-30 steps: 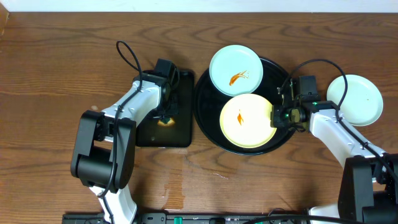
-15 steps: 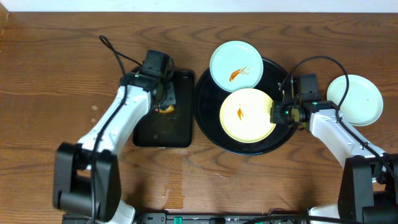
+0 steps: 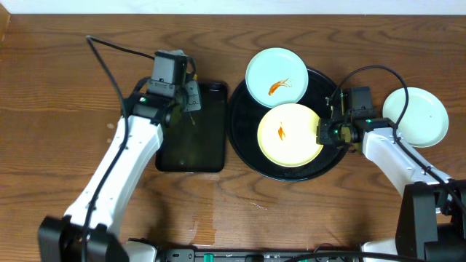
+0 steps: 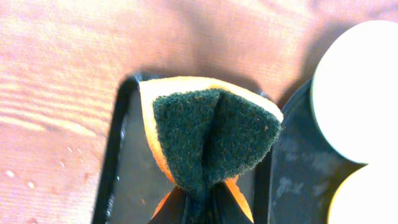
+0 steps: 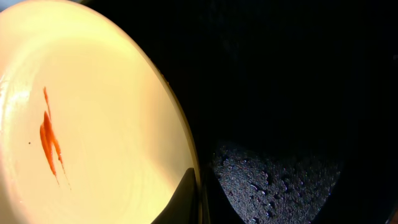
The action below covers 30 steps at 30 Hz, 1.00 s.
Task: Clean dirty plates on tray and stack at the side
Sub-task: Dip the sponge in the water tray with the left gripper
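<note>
On the table [image 3: 58, 87]: brown wood grain, carrying two black trays side by side and one plate off to the right.
round tray [image 3: 242, 138]: glossy black with a raised rim, right of centre; its wet floor shows in the right wrist view [image 5: 280, 168].
rectangular tray [image 3: 191, 142]: smaller, black, just left of the round tray, their edges almost touching.
yellow plate [image 3: 295, 142]: inside the round tray towards the near side, a thin orange smear left of its middle; its right edge looks lifted in the right wrist view [image 5: 112, 124].
far mint plate [image 3: 266, 73]: on the far left rim of the round tray, hanging partly over it, with an orange smear; its near edge meets the yellow plate.
outer mint plate [image 3: 419, 116]: flat on the wood, right of the round tray and apart from it.
sponge [image 4: 211, 137]: folded, dark green scouring face outward, orange-yellow body behind, hanging above the far end of the rectangular tray.
left gripper [image 3: 191, 98]: fingers [image 4: 199, 208] pinched on the sponge's lower end.
right gripper [image 3: 325, 135]: at the yellow plate's right edge, clamped on its rim, one finger [image 5: 183, 199] lying on the inner face.
</note>
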Tool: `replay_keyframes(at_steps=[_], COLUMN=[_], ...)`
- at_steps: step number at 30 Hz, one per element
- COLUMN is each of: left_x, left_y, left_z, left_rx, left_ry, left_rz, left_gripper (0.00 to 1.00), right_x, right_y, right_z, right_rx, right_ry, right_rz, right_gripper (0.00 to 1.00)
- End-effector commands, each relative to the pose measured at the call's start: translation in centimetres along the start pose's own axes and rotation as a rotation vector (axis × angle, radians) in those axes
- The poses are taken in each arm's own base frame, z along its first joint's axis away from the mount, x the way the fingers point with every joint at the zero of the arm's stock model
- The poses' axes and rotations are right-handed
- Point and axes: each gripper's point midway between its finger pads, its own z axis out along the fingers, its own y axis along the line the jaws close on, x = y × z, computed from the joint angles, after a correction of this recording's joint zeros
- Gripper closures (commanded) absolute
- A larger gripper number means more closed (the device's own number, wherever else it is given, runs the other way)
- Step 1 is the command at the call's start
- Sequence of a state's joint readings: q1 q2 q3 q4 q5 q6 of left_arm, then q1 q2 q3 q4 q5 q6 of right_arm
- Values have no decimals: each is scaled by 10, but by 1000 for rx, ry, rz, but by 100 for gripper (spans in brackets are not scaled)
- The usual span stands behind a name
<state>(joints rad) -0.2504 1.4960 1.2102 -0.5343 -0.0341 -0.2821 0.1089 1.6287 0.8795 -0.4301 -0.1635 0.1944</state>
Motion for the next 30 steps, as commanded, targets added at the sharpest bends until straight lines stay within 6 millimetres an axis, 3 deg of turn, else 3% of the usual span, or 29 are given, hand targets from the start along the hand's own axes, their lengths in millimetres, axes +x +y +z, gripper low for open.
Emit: replay_keyframes(at_steps=[1,10,30], left_x=[-21,-41,-46], left_y=[9,9,7], left_z=[-24,-48,-52], left_rx=[-39,-34,-26], left_ry=[-105,-207,-231], left_rz=[10,29,28], left_gripper=[93,93,93], right_x=[3,3,3], right_y=[3,3,3], right_z=[0,0,0], right_rx=[-1,-1,-1], right_ry=[4,3,4], right_rz=[5,5,5], right_gripper=[99,99,99])
